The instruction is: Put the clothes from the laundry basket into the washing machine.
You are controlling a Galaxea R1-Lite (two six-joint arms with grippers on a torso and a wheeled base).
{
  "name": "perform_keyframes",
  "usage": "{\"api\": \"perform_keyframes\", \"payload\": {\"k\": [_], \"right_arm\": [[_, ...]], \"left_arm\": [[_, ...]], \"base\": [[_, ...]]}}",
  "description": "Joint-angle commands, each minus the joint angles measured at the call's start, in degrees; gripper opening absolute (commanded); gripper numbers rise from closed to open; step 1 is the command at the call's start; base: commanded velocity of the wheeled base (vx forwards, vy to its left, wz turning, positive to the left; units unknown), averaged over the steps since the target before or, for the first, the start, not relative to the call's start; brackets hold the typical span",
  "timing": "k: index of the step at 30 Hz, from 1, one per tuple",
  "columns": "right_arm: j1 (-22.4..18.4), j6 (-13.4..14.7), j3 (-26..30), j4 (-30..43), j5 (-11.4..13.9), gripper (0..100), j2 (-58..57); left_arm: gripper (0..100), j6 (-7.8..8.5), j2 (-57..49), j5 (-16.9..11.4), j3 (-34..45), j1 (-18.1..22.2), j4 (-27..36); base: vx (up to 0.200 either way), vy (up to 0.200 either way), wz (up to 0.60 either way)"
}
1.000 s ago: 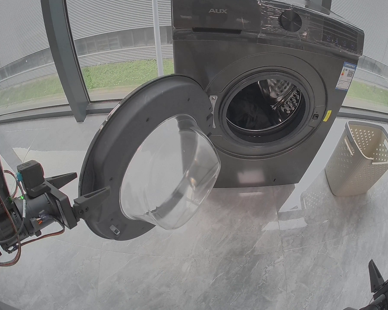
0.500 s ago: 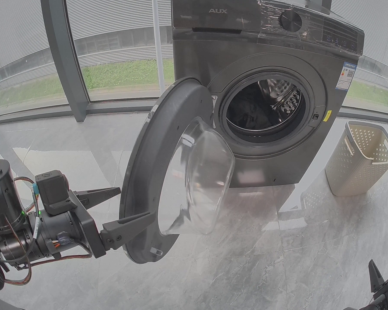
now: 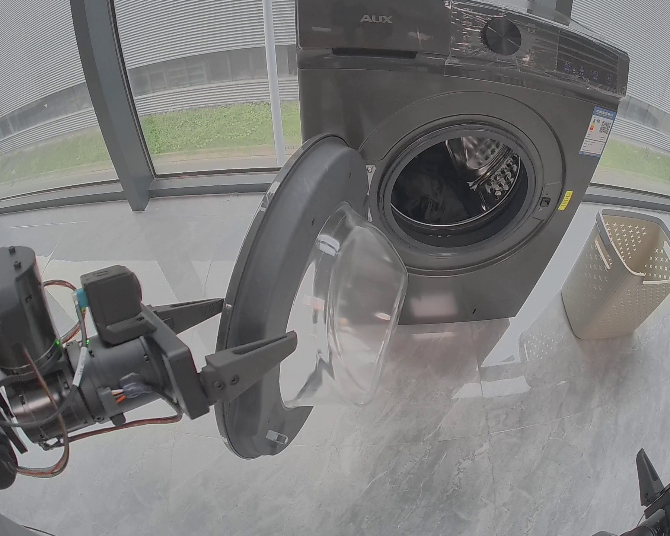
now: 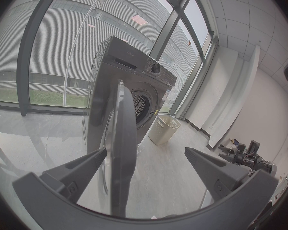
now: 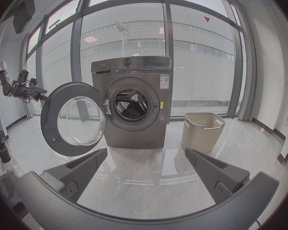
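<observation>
Clothes (image 5: 131, 112), a dark crumpled heap of fabric, are what this job is about. From where I'm standing they're lying low inside the shiny steel drum (image 3: 491, 165), not in the basket. Walking it from the robot outward:

Closest in, the left gripper (image 3: 259, 320) is spread wide, with one finger on each side of the rim of the round dark-grey door (image 3: 298, 187), the one with the bulging clear glass bowl. It's not clamped on. I honestly can't tell if either finger is touching the rim. The door stands swung out roughly square to the machine's front, hinged on the robot's left of the porthole. The right gripper (image 5: 145, 150) hangs low and well apart from everything, jaws wide, nothing in them.

Past the door is the dark-grey front-loading washing machine (image 3: 454, 76), its porthole open to the room. Just beside it on the robot's right stands the cream perforated plastic laundry basket (image 3: 618, 277), upright on the glossy grey tiled floor (image 3: 424, 426). Its bottom is hidden from me, so no idea if anything's left in there.

Handling-wise, my guess is that fabric like that is light, soft and floppy, and nothing you could break. I'd pinch a bunched fold near the top of a pile rather than a flat bit, since a thin layer could slip out of the jaws. Trailing ends could drape over the porthole lip or snag on the door rim, so it'd want pushing well in.
</observation>
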Motion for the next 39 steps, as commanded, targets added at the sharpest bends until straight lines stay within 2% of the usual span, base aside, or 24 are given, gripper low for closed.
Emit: {"api": "perform_keyframes", "payload": {"k": [1,6,8,10,17,27,28,33,37,38,39], "right_arm": [[-0.01,-0.01,0.48,-0.01,0.00,100,-0.84],[-0.01,-0.01,0.40,-0.01,0.00,100,-0.84],[-0.01,-0.01,0.40,-0.01,0.00,100,-0.84],[-0.01,-0.01,0.40,-0.01,0.00,100,-0.84],[-0.01,-0.01,0.40,-0.01,0.00,100,-0.84],[-0.01,-0.01,0.40,-0.01,0.00,100,-0.84],[-0.01,-0.01,0.40,-0.01,0.00,100,-0.84],[-0.01,-0.01,0.40,-0.01,0.00,100,-0.84],[-0.01,-0.01,0.40,-0.01,0.00,100,-0.84],[-0.01,-0.01,0.40,-0.01,0.00,100,-0.84],[-0.01,-0.01,0.40,-0.01,0.00,100,-0.84]], "left_arm": [[100,-0.43,6.91,1.70,-5.25,-2.87,-0.40],[100,-1.22,10.60,2.57,-7.53,-6.39,-4.00],[100,-3.15,11.66,2.57,-7.53,-8.14,-6.73],[100,-4.21,12.18,2.66,-7.45,-8.85,-8.57],[100,-3.94,12.54,5.12,-6.66,-8.58,-9.72],[100,-3.86,6.65,5.30,-2.70,-6.74,-9.80],[100,-3.59,6.47,5.21,-2.26,-5.60,-9.80],[100,-0.16,7.35,5.39,-2.08,-0.85,-9.80],[100,0.98,8.58,6.00,-2.44,0.56,-9.72],[100,1.59,9.72,8.38,-2.88,0.82,-9.80],[100,1.59,10.34,9.43,-3.14,0.82,-9.80]], "base": [[0.000,0.000,0.00],[0.000,0.000,0.00],[0.000,0.000,0.00],[0.000,0.000,0.00],[0.000,0.000,0.00],[0.000,0.000,0.00],[0.000,0.000,0.00],[0.000,0.000,0.00],[0.000,0.000,0.00],[0.000,0.000,0.00],[0.000,0.000,0.00]]}}
